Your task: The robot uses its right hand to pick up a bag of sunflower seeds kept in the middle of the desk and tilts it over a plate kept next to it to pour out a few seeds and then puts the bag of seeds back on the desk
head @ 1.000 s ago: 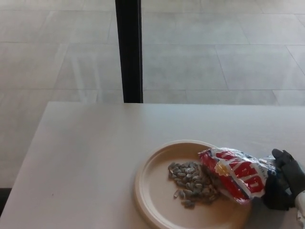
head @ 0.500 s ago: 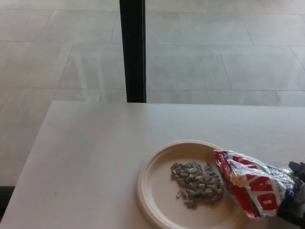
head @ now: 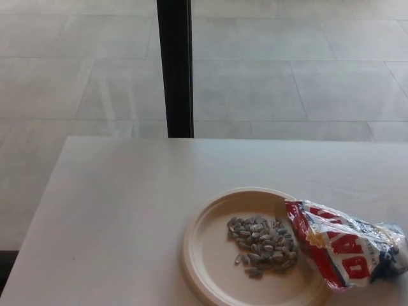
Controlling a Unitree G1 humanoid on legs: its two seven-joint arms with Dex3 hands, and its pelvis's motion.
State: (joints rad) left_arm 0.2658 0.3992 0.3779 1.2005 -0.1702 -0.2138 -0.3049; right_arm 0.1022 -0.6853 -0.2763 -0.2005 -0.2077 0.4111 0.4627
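Neither of my hands shows, so I cannot tell their state; the bag (head: 347,248) lies near right on the desk (head: 115,210), its mouth over the plate (head: 204,255) rim beside the seeds (head: 262,245); it looks light, soft, crinkly; I'd grip its middle.

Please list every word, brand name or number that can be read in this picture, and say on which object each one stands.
"DAV": large red letters on the white part of the seed bag; the word runs on out of sight, so the rest cannot be read.
Small print on the bag's blue-and-white end: too blurred to read.
Plate, seeds, desk: no text on them.
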